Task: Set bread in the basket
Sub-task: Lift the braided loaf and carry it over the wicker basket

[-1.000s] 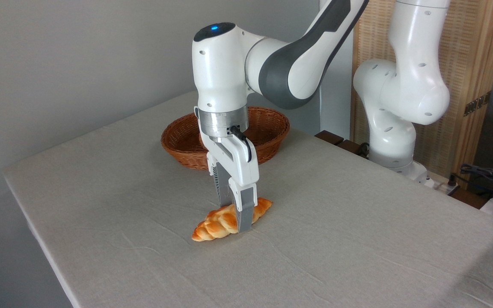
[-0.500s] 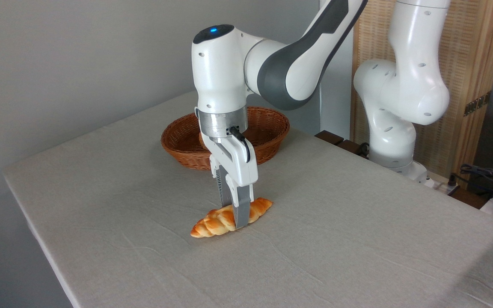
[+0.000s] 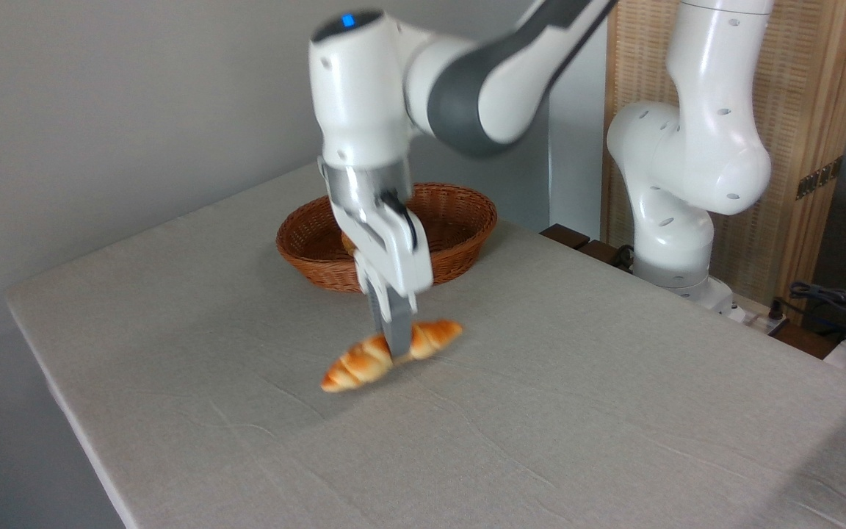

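A: Bread (image 3: 364, 360) status?
B: Claw (image 3: 396, 345) is clamped on its middle; you've got it just above the grey tablecloth (image 3: 577, 411), shadow beneath.
A: Surroundings?
B: Basket (image 3: 460, 220) sits behind the claw, nothing between them. Grey wall beyond, wooden screen (image 3: 819, 132) far right.

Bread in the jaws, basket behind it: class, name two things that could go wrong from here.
1. The gripper pinches the long bread at a narrow band mid-length, with both ends overhanging; it may pivot or slip during transfer.
2. The loaf looks barely raised above the table, so it might clip the rim of the basket unless raised higher.
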Robot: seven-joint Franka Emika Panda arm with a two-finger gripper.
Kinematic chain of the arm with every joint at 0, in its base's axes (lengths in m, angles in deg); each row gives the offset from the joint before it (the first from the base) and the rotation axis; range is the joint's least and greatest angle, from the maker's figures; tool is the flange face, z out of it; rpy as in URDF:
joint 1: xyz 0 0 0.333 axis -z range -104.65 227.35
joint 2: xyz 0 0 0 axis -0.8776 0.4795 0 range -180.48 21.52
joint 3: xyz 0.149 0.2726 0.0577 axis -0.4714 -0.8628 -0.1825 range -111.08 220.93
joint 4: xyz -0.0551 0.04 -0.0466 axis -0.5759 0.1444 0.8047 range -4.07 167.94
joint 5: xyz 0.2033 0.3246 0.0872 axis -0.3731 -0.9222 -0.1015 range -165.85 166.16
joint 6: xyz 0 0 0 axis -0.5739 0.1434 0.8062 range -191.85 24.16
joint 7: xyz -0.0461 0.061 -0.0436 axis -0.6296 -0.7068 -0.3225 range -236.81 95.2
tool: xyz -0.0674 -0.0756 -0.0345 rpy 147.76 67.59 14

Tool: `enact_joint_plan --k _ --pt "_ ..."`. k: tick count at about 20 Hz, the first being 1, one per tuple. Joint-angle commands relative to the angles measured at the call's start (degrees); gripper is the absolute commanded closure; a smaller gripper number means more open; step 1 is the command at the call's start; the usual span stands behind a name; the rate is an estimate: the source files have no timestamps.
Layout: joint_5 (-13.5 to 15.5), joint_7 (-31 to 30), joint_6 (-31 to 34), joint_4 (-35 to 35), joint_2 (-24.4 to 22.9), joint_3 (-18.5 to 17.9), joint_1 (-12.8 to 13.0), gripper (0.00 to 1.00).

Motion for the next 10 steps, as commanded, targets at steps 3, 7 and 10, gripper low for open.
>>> enact_joint_plan --k 3,7,10 --pt "13.16 0.13 19.32 -16.87 -0.10 2.28 0.60 1.00" --pt "16.18 -6.34 23.99 -16.35 -1.33 12.55 0.60 1.00" --pt "16.09 -8.83 25.41 -13.47 -1.41 18.01 0.60 0.92"
